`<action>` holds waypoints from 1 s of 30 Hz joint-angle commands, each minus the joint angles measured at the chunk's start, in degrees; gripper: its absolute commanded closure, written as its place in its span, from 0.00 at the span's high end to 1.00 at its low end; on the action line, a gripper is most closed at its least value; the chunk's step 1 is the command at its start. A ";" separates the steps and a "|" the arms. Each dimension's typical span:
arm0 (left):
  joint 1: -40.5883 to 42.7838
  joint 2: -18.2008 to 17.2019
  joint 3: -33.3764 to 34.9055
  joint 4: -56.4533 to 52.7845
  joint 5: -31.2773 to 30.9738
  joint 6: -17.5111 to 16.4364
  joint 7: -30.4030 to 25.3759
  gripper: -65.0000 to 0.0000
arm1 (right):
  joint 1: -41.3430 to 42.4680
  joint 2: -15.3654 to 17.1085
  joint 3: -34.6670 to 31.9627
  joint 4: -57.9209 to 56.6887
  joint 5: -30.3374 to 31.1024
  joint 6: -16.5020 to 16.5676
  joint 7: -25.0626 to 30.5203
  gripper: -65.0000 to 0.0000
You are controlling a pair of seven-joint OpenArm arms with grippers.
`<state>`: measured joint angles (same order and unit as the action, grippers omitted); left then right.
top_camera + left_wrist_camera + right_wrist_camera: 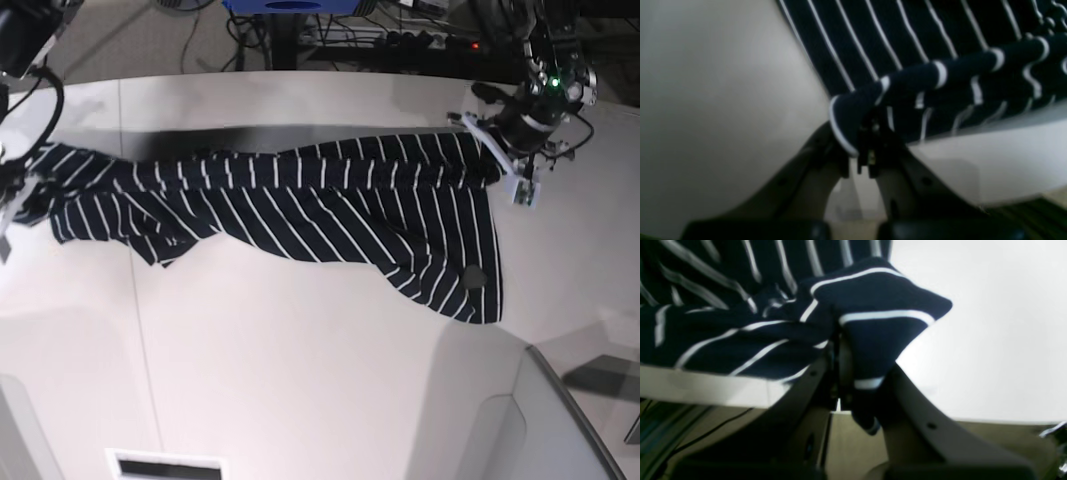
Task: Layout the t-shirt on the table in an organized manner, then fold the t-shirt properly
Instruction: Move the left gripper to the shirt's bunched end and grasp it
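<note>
The dark navy t-shirt point(300, 200) with thin white stripes lies stretched in a long band across the far half of the white table point(300, 380). My left gripper point(493, 172) is at its right end, shut on a bunched corner of the cloth. Up close, the left gripper point(867, 150) pinches the striped t-shirt point(907, 40) just above the table point(706, 100). My right gripper point(20, 195) holds the opposite end at the far left. In its wrist view the right gripper point(857, 386) is shut on a folded corner of the t-shirt point(740, 333), near the edge of the table point(990, 323).
A small dark grey rounded piece point(474, 277) sits on the shirt's lower right part. A thin seam line point(130, 250) crosses the tabletop at the left. Cables and a power strip point(420, 40) lie beyond the far edge. A pale raised panel point(560, 420) stands at the lower right.
</note>
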<state>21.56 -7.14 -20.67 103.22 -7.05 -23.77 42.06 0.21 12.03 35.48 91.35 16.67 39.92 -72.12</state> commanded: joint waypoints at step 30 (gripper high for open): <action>-11.23 -2.14 -0.21 4.08 -0.20 0.52 11.61 0.00 | 6.43 4.19 -4.76 3.11 0.61 0.08 -1.95 0.00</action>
<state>10.61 -8.80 -20.73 106.28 -7.18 -23.42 54.43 6.09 15.51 30.37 93.43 16.95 39.94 -74.59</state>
